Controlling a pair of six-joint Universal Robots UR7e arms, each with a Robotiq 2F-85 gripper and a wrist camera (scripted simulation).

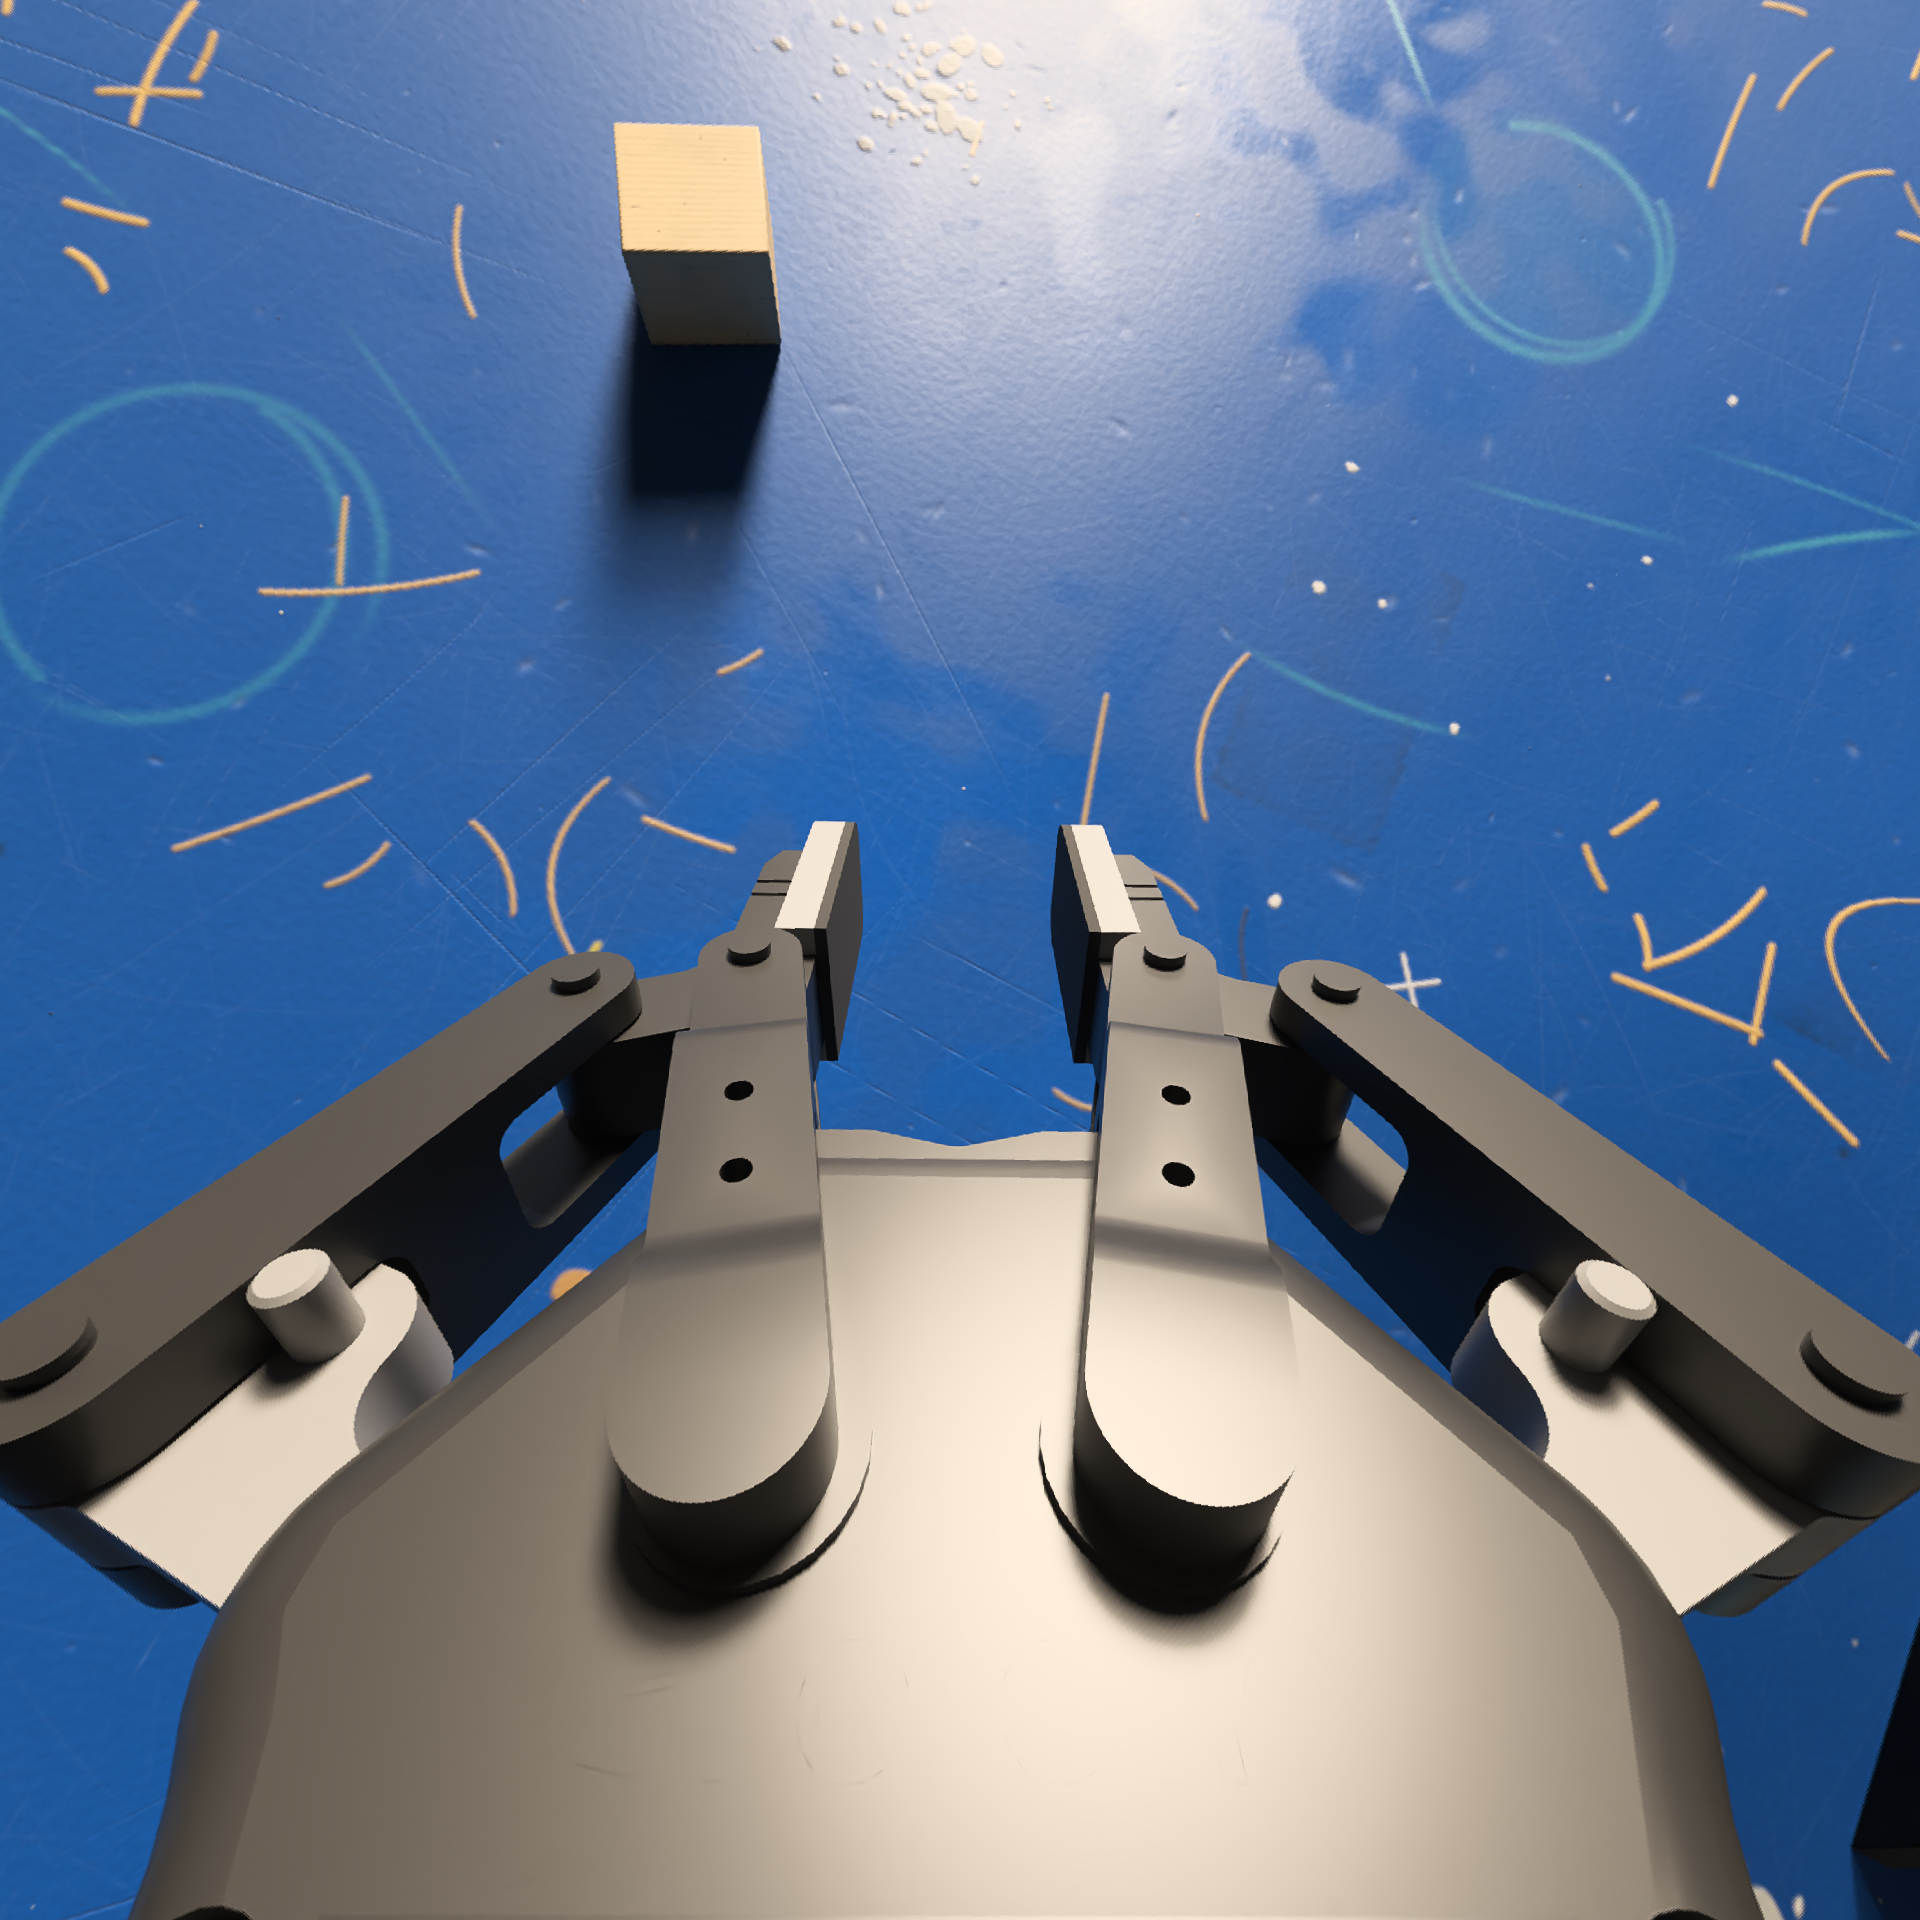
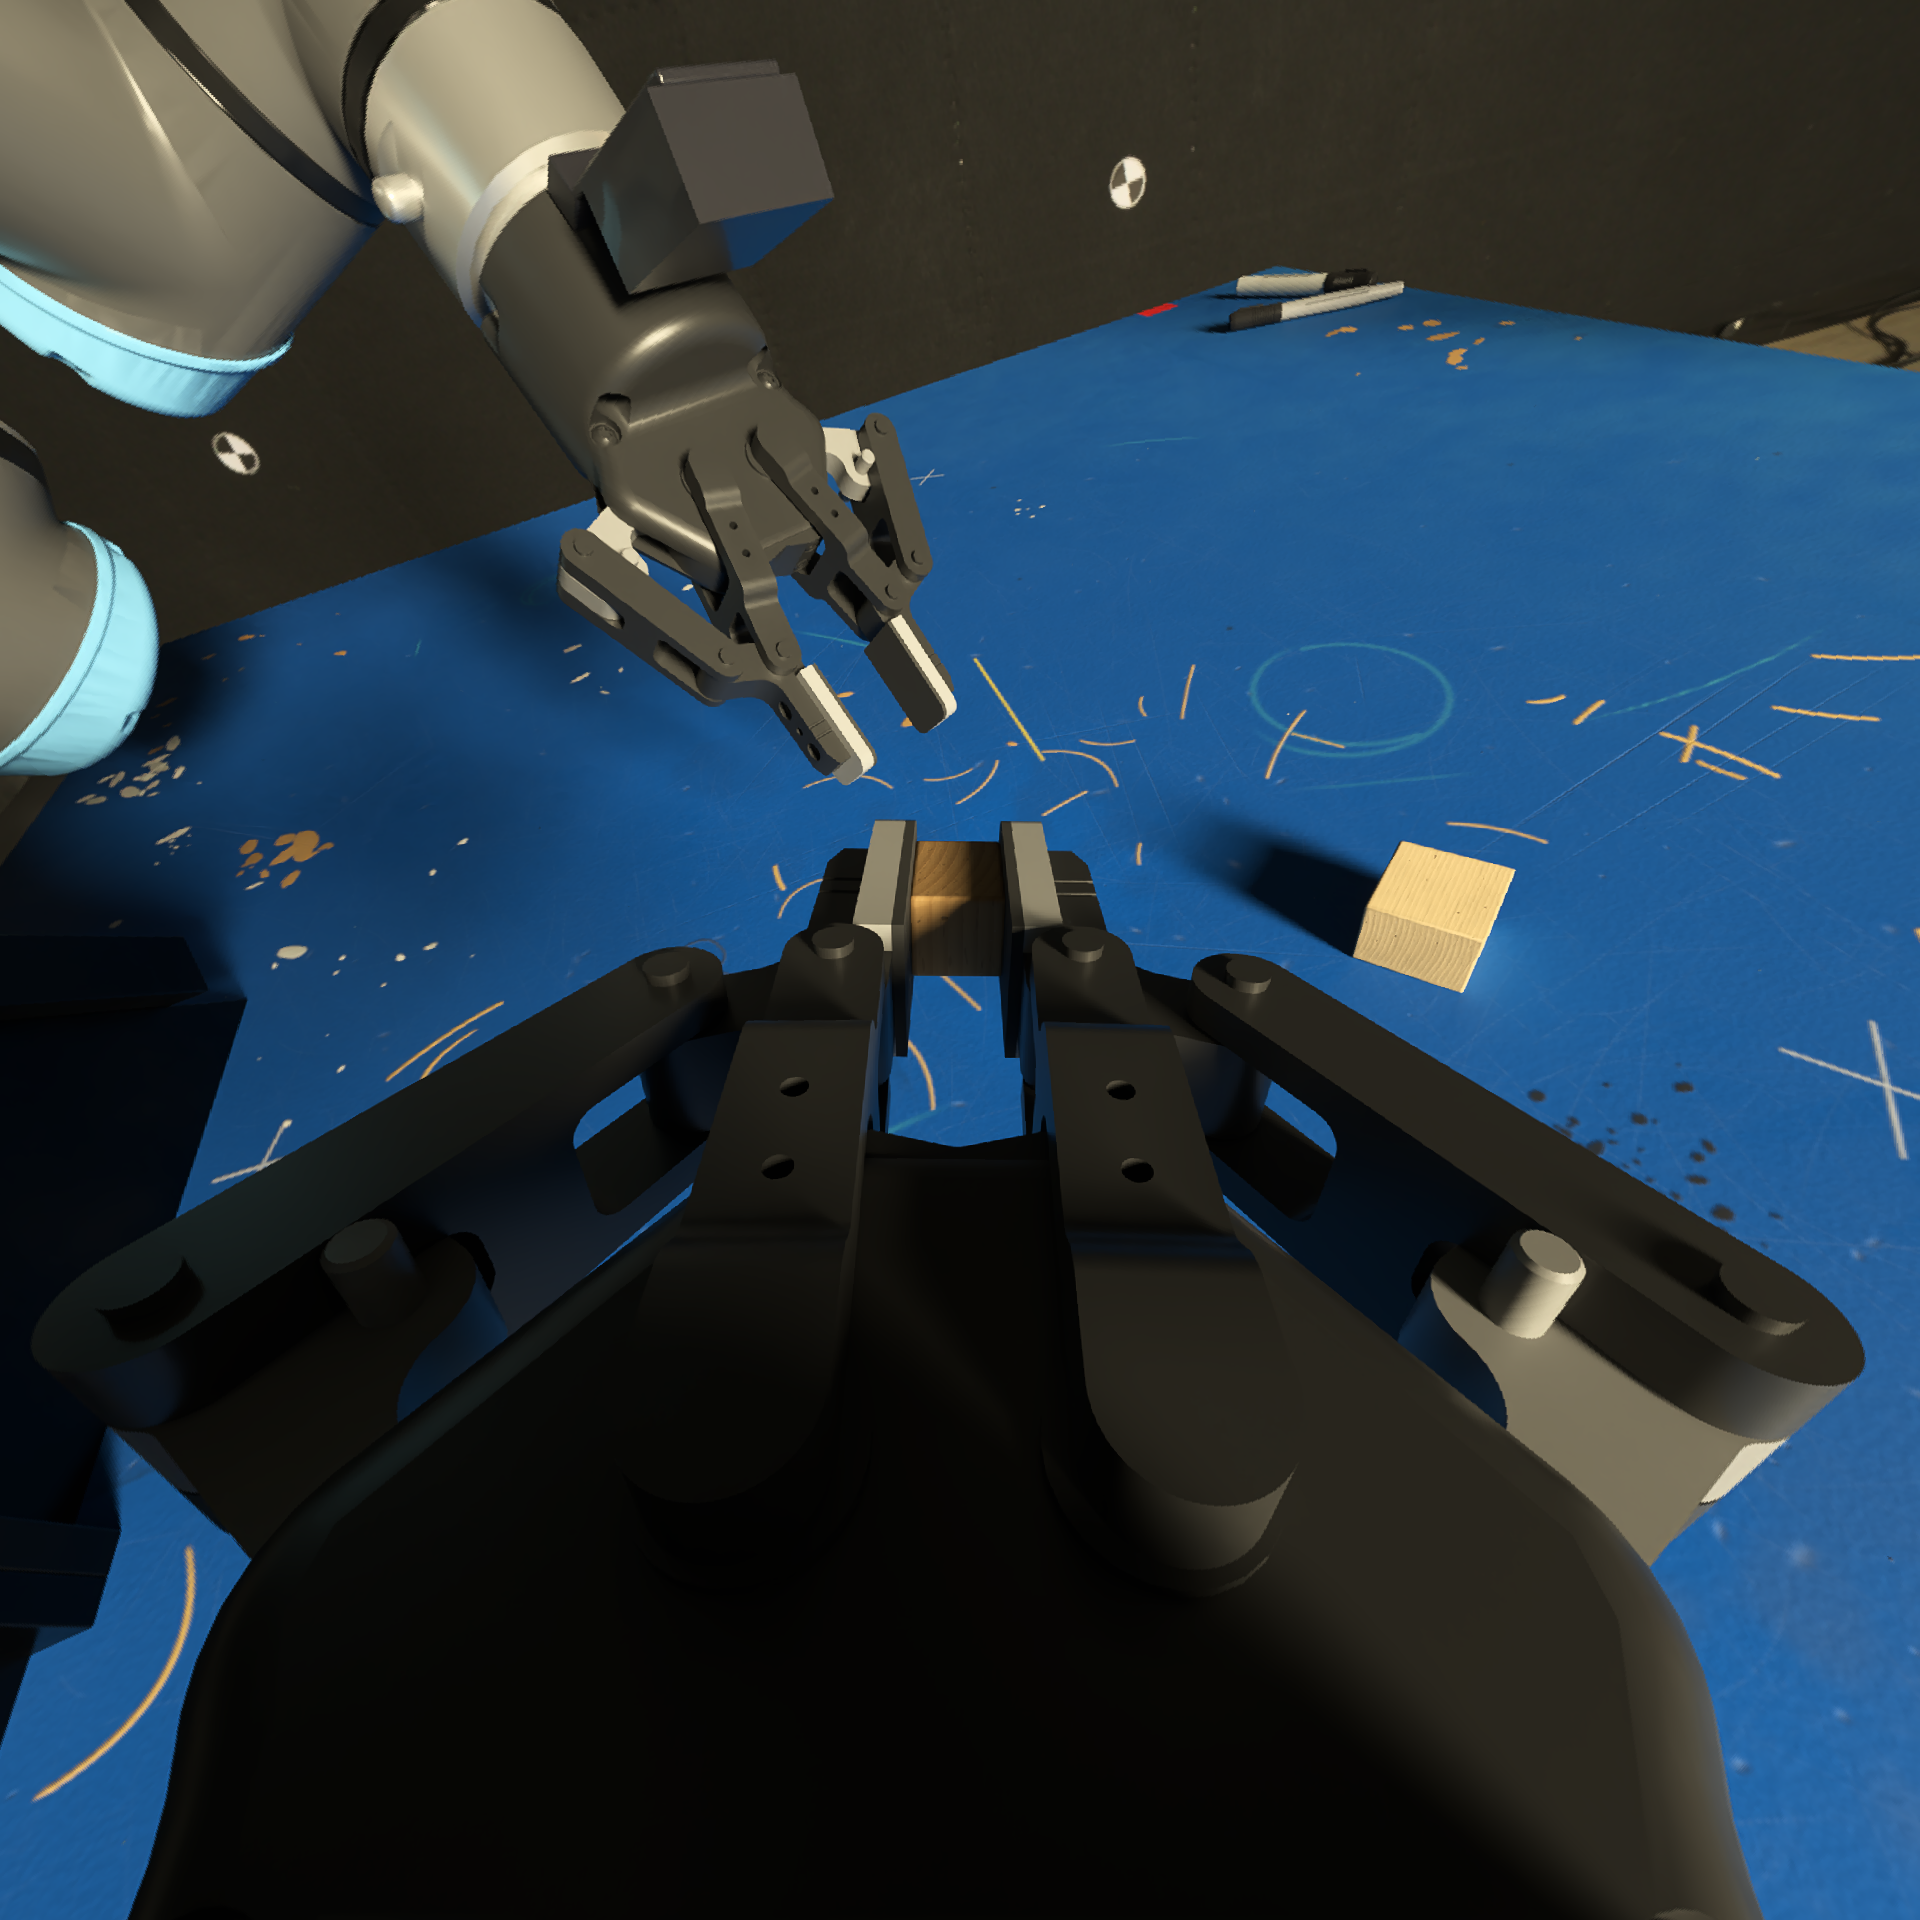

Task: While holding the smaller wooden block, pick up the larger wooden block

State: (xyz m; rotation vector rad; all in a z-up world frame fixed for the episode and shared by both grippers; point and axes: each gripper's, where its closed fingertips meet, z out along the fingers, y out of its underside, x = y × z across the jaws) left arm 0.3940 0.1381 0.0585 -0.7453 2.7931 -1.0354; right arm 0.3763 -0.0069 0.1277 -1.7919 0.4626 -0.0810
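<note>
Presently noted right gripper clenched on smaller wooden block, raised above blue surface. Found left gripper with fingers released, hovering, nothing between. Observed larger wooden block resting on surface, well apart from both grippers, ahead-left of left gripper.

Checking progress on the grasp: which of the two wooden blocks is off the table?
The smaller block, clamped in the right gripper. The larger block sits free on the blue table.
</note>
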